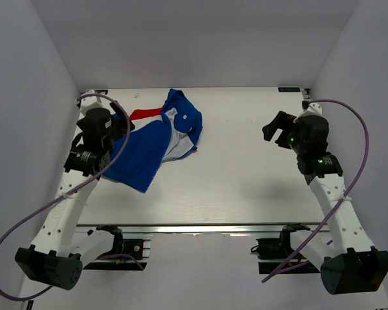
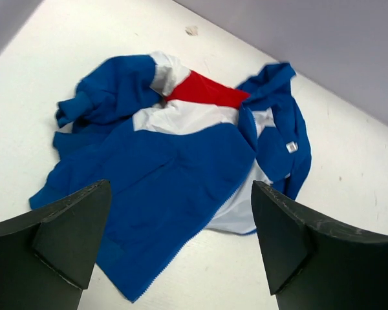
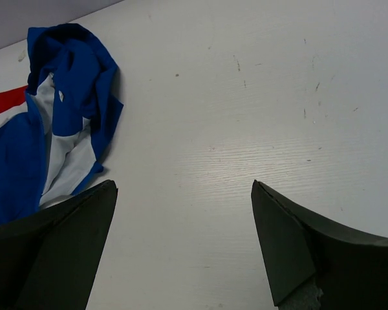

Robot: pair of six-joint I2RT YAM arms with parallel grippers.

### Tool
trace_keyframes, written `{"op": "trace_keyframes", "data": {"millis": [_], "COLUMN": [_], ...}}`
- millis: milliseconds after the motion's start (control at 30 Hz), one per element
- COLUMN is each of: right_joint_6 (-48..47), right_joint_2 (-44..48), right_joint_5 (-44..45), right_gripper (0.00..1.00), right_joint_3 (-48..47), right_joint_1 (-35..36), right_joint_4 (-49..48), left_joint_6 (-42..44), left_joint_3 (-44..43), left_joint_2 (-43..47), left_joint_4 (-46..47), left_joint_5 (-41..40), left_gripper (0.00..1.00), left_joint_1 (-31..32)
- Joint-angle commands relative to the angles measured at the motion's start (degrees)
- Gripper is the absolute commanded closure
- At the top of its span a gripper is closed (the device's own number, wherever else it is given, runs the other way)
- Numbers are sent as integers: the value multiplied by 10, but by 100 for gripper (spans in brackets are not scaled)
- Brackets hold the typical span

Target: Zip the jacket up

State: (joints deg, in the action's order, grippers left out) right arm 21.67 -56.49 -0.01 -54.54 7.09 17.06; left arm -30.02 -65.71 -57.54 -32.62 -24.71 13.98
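Jacket (image 1: 156, 139) sits on the far-left part of the table (image 1: 246, 174), crumpled, not laid flat. It is unzipped.

Left wrist view: jacket (image 2: 174, 174) is mostly royal blue. A red panel (image 2: 204, 90) sits at the top, with a white band (image 2: 181, 119) just below it. One front panel is flipped across, and its zipper edge (image 2: 213, 213) runs diagonally down to a point. White lining (image 2: 236, 216) shows beside that edge. Hood (image 2: 278, 123) is bunched on the far-right side with a small white tag (image 2: 291, 146) on it. A sleeve with ribbed cuff (image 2: 74, 110) is balled up on the left. No chest lettering is readable.

Right wrist view: only the hood side of the jacket (image 3: 64, 123) shows, at the left edge of frame.

Left arm (image 1: 71, 206): wrist hangs over the jacket's left edge. Left jaws are spread wide, above the fabric, gripping nothing.

Right arm (image 1: 333, 194): well apart from the jacket, over bare table on the right. Right jaws are spread wide too, nothing between them.

A small speck (image 2: 192, 30) lies on the table near the far edge, beyond the jacket.
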Motion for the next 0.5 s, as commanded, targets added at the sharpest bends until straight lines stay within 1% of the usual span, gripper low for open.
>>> {"op": "trace_keyframes", "data": {"millis": [0,33,100,133,167,200,233,300,333,367,400,433,467], "right_joint_6": [-2,-8,-26,-26,-30,-33,-35,-42,-44,-44,-44,-37,-31], "right_joint_2": [15,20,23,17,9,0,-25,-52,-81,-97,-133,-154,-175], "right_joint_5": [-8,-45,-84,-93,-92,-89,-81,-88,-111,-132,-173,-183,-186], "right_gripper": [11,11,11,11,11,11,11,11,11,11,11,11,11], "right_joint_3": [2,21,39,44,45,38,30,9,5,3,-4,-9,-19], "right_joint_1": [-2,-2,-2,-2,-2,-2,-2,-2,-2,-2,-1,3,11], "right_joint_4": [-32,-65,-97,-106,-110,-106,-97,-82,-84,-106,-118,-128,-137], "left_joint_6": [48,61,93,106,113,123,128,145,153,166,170,175,180], "left_joint_3": [-29,-35,-43,-49,-68,-83,-98,-146,-164,-205,-229,-258,-288], "left_joint_2": [-48,-63,-95,-132,-154,-178,-227,-280,-333,-360,-388,-451,-483], "left_joint_4": [26,37,68,79,86,91,93,104,106,111,107,100,81], "left_joint_5": [88,111,151,186,195,200,201,201,203,202,198,193,190], "left_gripper": [2,2,2,2,2,2,2,2,2,2,2,2,2], "left_joint_1": [-4,-4,-4,-4,-4,-4,-4,-4,-4,-4,-4,-4,-4]}}
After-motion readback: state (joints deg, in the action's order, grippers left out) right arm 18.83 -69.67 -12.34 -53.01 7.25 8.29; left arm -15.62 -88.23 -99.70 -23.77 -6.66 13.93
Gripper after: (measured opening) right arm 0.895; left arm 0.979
